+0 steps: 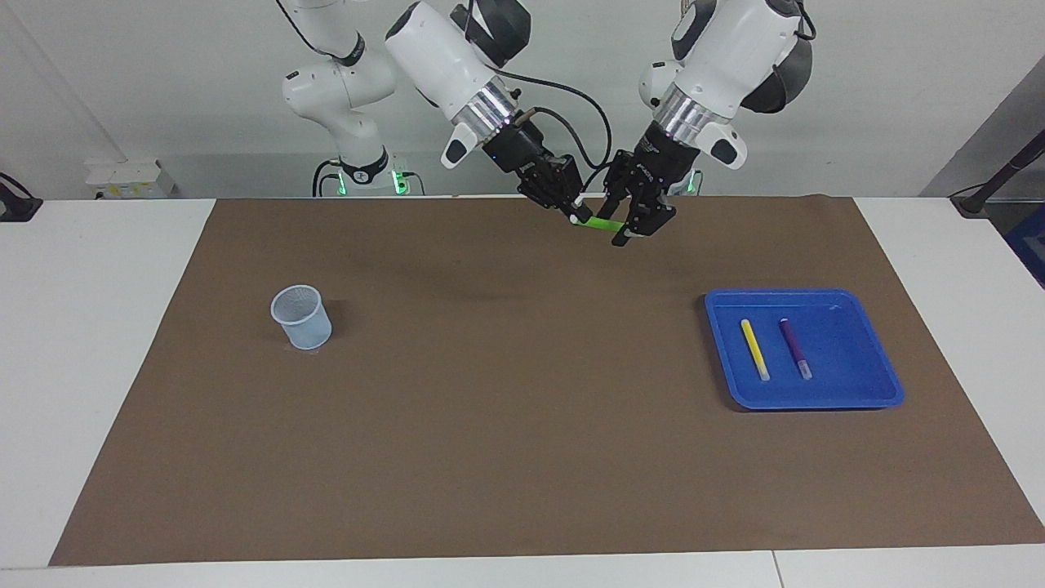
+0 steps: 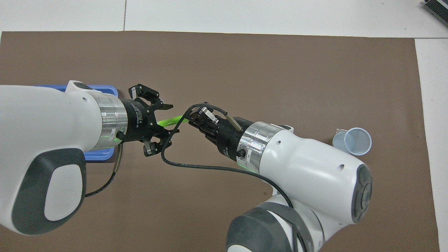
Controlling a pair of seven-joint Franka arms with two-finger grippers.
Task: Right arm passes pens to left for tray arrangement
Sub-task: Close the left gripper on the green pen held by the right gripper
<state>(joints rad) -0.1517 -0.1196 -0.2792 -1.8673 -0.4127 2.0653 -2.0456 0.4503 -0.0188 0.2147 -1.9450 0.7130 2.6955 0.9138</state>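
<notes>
while the right claw (image 1: 574,214) pinches the green pen (image 1: 602,224), the left claw (image 1: 627,219) straddles it

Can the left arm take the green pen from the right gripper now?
Probably yes: the left gripper is around the free end of the green pen, held in the air by the right gripper; nothing lies between.

Robotics lab: two white arms (image 1: 441,49) over a brown-matted table (image 1: 106,327).

Three pens (image 1: 754,349), one tray (image 1: 849,306), one cup (image 1: 302,318), two arms (image 1: 445,49).
</notes>
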